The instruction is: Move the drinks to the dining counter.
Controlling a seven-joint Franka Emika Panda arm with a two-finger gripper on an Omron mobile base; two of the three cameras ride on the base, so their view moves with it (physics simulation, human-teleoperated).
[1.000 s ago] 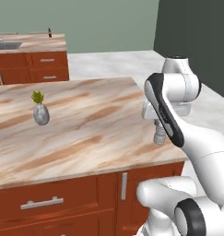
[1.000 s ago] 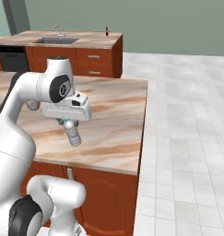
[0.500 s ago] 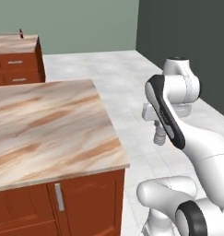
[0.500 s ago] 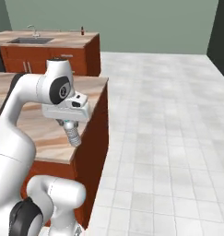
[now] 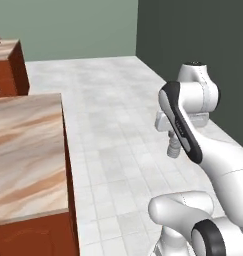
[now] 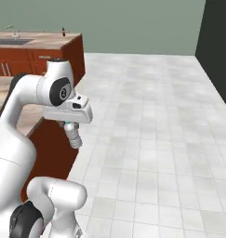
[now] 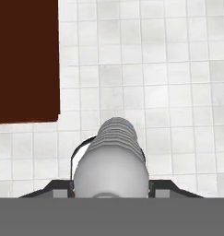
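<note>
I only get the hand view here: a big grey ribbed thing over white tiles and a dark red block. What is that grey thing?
Observer: It is the water bottle, hanging base end down from the pincer, which is shut on it, well above the floor.
Operator: And the dark red block?
Observer: That is the side of a wooden cabinet; from the left base view it carries a marble island top.
Operator: Is the place for the drinks anywhere near?
Observer: The right base view shows the dining counter with its sink far off at the back wall, with a small dark bottle standing on it.
</note>
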